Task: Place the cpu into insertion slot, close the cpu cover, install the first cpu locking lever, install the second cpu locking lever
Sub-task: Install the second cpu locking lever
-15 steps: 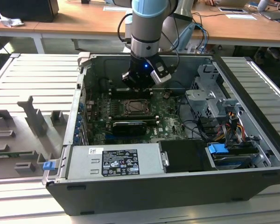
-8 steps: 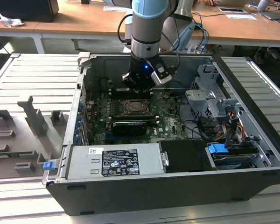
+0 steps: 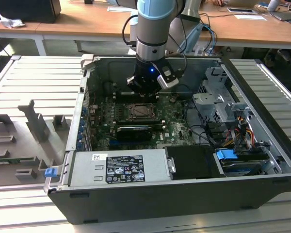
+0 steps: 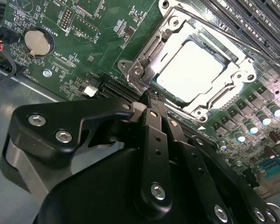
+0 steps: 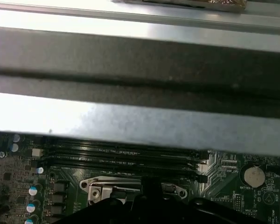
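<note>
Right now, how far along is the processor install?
Done: the pale square metal-topped cpu sits in the socket, with the silvery metal frame cover closed over it. In hand: the black hand is at the cover's edge by a thin lever. Whether the two locking levers are latched is not clear.

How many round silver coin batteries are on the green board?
1. The round silver coin battery sits on the green motherboard, beside the metal-framed socket holding the pale square cpu; both wrist views show it. The gripper may hide others.
</note>
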`<state>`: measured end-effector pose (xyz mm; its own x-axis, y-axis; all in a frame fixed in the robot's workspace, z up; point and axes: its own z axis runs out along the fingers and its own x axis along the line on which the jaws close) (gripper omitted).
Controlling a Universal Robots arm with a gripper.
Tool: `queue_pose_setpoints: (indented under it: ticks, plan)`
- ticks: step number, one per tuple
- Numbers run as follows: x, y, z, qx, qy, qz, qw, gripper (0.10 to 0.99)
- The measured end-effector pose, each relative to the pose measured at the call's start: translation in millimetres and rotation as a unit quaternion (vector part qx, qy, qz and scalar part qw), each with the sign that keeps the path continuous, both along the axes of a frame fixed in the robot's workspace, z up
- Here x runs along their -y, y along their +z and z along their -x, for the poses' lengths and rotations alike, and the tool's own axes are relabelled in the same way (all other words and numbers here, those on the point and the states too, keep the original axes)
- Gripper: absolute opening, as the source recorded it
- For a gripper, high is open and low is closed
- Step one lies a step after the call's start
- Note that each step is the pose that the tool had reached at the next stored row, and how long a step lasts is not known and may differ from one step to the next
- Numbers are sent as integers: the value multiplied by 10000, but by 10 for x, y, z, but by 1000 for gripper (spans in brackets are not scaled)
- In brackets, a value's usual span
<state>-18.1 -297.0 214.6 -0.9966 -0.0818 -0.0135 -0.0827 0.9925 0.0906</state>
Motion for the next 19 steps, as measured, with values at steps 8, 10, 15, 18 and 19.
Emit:
queue_pose_setpoints:
  ticks: [8, 10, 15, 18, 19]
  plan:
    - [34, 6, 0, -1, 0, 1, 10000, 106]
    - [33, 94, 0, 0, 0, -1, 10000, 106]
    - [35, 279, 0, 0, 1, 7, 10000, 106]
    - [105, 279, 0, 0, 0, 8, 10000, 106]
    - [147, 278, 0, 0, 0, 8, 10000, 106]
